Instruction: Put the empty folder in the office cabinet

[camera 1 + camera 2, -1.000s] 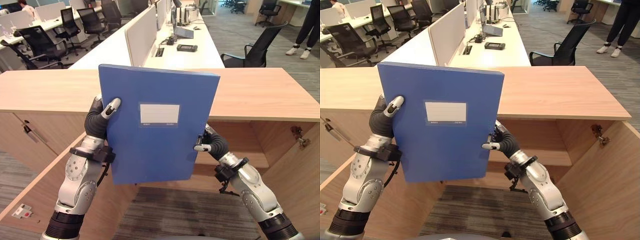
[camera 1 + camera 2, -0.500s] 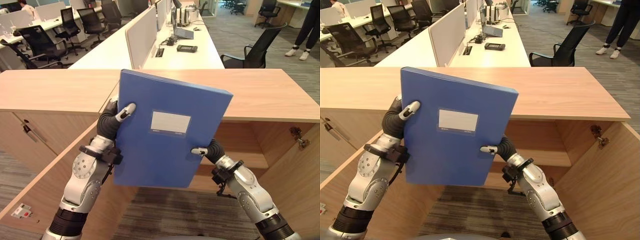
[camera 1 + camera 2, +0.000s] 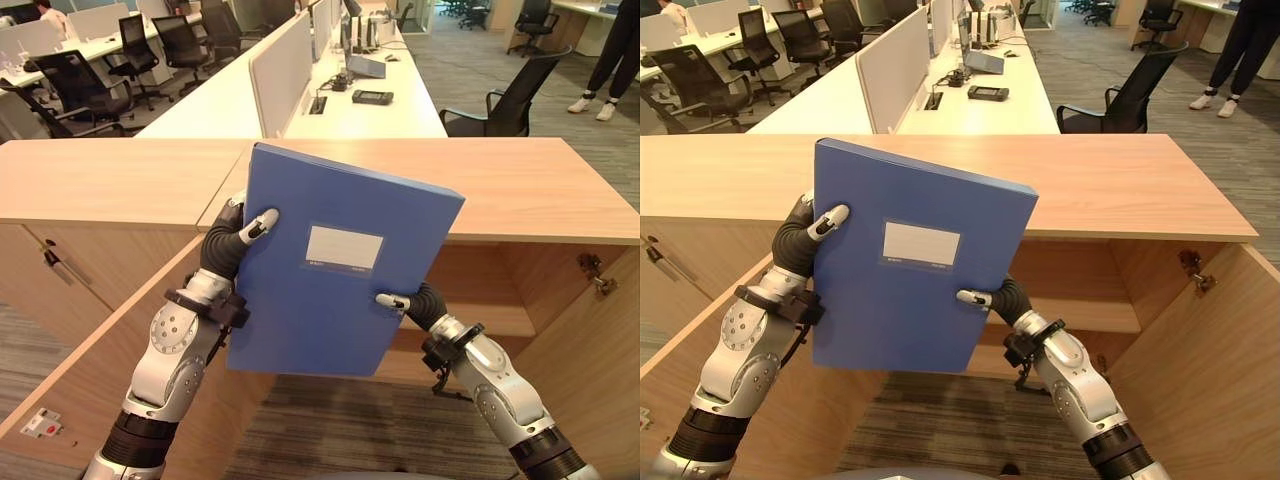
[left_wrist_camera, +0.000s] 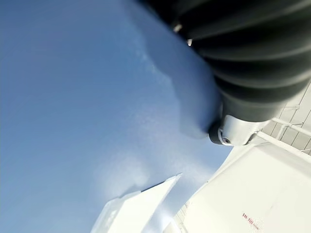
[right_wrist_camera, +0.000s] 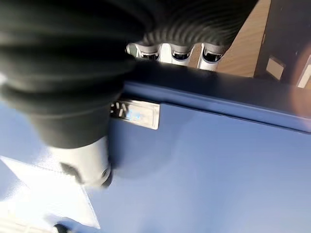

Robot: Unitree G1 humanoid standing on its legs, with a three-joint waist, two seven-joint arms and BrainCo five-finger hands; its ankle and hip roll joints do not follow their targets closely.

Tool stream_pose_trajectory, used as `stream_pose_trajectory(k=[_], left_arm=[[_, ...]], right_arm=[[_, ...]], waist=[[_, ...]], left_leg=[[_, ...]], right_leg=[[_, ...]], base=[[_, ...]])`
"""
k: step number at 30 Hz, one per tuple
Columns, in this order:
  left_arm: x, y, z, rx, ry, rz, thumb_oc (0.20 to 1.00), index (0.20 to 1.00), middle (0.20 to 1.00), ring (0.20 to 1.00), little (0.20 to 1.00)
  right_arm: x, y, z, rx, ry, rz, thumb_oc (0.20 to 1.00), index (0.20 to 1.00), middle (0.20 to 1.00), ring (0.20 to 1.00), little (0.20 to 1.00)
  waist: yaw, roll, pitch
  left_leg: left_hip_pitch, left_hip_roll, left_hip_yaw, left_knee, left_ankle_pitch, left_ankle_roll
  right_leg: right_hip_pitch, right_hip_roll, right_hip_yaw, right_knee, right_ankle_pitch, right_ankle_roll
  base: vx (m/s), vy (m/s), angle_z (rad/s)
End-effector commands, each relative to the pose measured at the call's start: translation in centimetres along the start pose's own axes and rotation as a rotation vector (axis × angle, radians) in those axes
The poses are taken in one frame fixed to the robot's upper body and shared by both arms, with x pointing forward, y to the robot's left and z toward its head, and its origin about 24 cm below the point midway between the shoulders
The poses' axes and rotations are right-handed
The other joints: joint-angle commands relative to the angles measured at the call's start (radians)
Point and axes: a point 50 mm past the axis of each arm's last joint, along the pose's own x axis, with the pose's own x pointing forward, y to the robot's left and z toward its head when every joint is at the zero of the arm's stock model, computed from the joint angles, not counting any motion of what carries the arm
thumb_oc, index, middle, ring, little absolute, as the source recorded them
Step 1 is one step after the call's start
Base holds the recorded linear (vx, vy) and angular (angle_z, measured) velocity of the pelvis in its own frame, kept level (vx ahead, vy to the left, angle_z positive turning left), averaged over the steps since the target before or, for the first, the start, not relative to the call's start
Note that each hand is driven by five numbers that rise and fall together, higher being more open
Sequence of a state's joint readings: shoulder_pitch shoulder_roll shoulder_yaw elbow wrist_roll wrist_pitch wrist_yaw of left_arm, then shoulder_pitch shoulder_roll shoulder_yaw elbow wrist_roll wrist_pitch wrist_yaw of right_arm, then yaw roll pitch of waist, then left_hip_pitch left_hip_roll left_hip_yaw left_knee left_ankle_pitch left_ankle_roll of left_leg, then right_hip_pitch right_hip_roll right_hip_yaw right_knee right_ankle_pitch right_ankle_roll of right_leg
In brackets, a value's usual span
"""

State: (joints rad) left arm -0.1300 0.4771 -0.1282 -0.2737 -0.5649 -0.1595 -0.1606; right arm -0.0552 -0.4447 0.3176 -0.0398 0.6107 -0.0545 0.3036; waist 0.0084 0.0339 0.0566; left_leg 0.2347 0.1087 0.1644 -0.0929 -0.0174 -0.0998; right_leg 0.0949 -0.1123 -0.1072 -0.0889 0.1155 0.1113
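A blue folder [image 3: 330,290] with a white label is held upright and tilted in front of the open wooden cabinet [image 3: 500,290]. My left hand [image 3: 228,245] grips its left edge, thumb on the front cover. My right hand [image 3: 412,302] pinches its right edge lower down, thumb on the front, fingers behind. The left wrist view has the blue cover [image 4: 87,97] close up, and the right wrist view has the folder's edge [image 5: 209,160] with my fingers [image 5: 181,52] curled over it. The cabinet's shelf [image 3: 490,318] lies behind the folder's right side.
The cabinet's doors stand open, one at the left [image 3: 90,370] and one at the right [image 3: 590,350]. Its wooden top [image 3: 520,185] runs across the view. Behind are desks with dividers, office chairs [image 3: 505,105] and a person's legs [image 3: 608,60].
Both hands have carried the folder to the right and slightly down, and tilted it clockwise. The right hand has kept about the same place on its edge.
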Motion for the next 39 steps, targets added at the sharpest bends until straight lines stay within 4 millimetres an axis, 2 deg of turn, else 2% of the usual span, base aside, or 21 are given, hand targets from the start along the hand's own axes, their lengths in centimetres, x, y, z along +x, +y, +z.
stream_pose_trajectory(k=[1,18,24,25,26,27,31,37,39], left_arm=[[3.6,-2.5,2.8,-0.048,-0.199,-0.135,0.2,0.2,0.2,0.2,0.2],[2.7,-1.8,2.4,-0.063,-0.183,-0.075,0.2,0.2,0.2,0.2,0.2],[1.5,-0.7,1.9,-0.05,-0.154,-0.018,0.2,0.2,0.2,0.2,0.2],[1.3,-0.6,1.7,-0.048,-0.147,-0.007,0.332,0.332,0.332,0.332,0.332],[1.0,-0.3,1.6,-0.044,-0.138,0.008,0.777,0.777,0.777,0.777,0.777],[0.5,0.2,1.4,-0.03,-0.123,0.039,1.0,1.0,1.0,1.0,1.0],[-1.6,2.2,1.0,0.055,-0.07,0.151,1.0,1.0,1.0,1.0,1.0],[-5.7,4.6,-1.3,0.097,0.102,0.31,1.0,1.0,1.0,1.0,1.0],[-6.6,5.2,-1.6,0.118,0.134,0.337,1.0,1.0,1.0,1.0,1.0]], right_arm=[[3.3,3.0,2.6,0.042,-0.162,0.147,0.2,0.2,0.2,0.2,0.2],[2.9,2.9,2.6,0.079,-0.174,0.125,0.2,0.2,0.2,0.2,0.2],[1.8,1.6,1.7,0.06,-0.138,0.059,0.2,0.2,0.2,0.2,0.2],[1.5,1.3,1.5,0.057,-0.129,0.041,0.2,0.2,0.2,0.2,0.2],[1.2,1.0,1.3,0.056,-0.12,0.02,0.2,0.2,0.2,0.2,0.2],[0.4,0.2,0.6,0.061,-0.093,-0.033,0.2,0.2,0.2,0.2,0.2],[-2.1,-2.0,-2.0,0.1,-0.002,-0.198,0.2,0.2,0.2,0.2,0.2],[-5.8,-3.8,-5.3,0.163,0.111,-0.398,0.2,0.2,0.2,0.2,0.2],[-6.6,-4.2,-6.1,0.182,0.139,-0.442,0.2,0.2,0.2,0.2,0.2]], waist=[[-0.001,-0.04,0.006],[0.001,-0.041,0.003],[0.002,-0.042,0.004],[0.002,-0.043,0.004],[0.003,-0.043,0.004],[0.004,-0.043,0.005],[0.005,-0.044,0.006],[0.006,-0.043,0.012],[0.006,-0.043,0.013]], left_leg=[[-0.018,-0.029,-0.055,0.006,-0.032,0.024],[-0.016,-0.03,-0.055,0.006,-0.034,0.026],[-0.014,-0.029,-0.055,0.006,-0.035,0.025],[-0.014,-0.029,-0.055,0.006,-0.036,0.025],[-0.014,-0.029,-0.056,0.006,-0.036,0.025],[-0.014,-0.029,-0.056,0.006,-0.036,0.025],[-0.015,-0.03,-0.059,0.006,-0.039,0.024],[-0.017,-0.03,-0.062,0.006,-0.04,0.023],[-0.017,-0.029,-0.063,0.006,-0.039,0.023]], right_leg=[[0.065,-0.019,0.021,0.049,-0.134,0.04],[0.065,-0.018,0.025,0.051,-0.136,0.039],[0.067,-0.018,0.023,0.05,-0.137,0.039],[0.068,-0.017,0.023,0.05,-0.137,0.039],[0.068,-0.017,0.021,0.05,-0.138,0.039],[0.069,-0.017,0.019,0.051,-0.139,0.039],[0.068,-0.016,0.016,0.051,-0.14,0.04],[0.067,-0.015,0.01,0.051,-0.141,0.041],[0.066,-0.015,0.009,0.051,-0.142,0.041]], base=[[0.0,0.0,0.0],[0.0,0.0,0.0],[0.01,0.0,0.0],[0.0,0.0,0.0],[0.03,-0.004,0.0],[0.03,-0.001,0.0],[0.01,0.001,0.0],[0.0,0.0,0.0],[0.01,0.001,0.03]])
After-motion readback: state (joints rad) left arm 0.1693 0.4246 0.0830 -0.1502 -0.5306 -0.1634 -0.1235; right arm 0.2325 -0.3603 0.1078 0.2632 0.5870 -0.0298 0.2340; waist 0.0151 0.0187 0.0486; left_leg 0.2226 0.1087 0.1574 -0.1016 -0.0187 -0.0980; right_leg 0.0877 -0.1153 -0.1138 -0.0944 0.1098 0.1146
